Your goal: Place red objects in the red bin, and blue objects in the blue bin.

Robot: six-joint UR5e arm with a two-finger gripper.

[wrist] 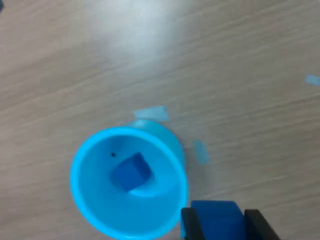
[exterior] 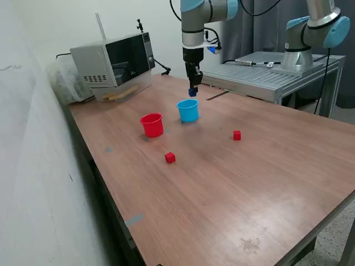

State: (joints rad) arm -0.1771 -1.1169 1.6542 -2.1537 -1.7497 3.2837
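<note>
The gripper [exterior: 192,92] hangs above the blue bin [exterior: 188,110], jaws clamped on a blue cube [wrist: 216,216]. Another blue cube [wrist: 130,171] lies inside. The arm should centre over the rim before releasing.

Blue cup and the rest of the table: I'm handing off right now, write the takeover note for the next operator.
Gripper: shut on a blue cube, held above the light blue cup, near its rim.
Light blue cup: one blue cube already lies inside.
Red cup: stands on the exterior view's left of the blue cup; its inside cannot be seen.
Two red cubes are loose on the table: one in front of the red cup, one on the exterior view's right.
Done: one blue cube binned.
Left: drop the held cube, then both red cubes into the red cup.
</note>
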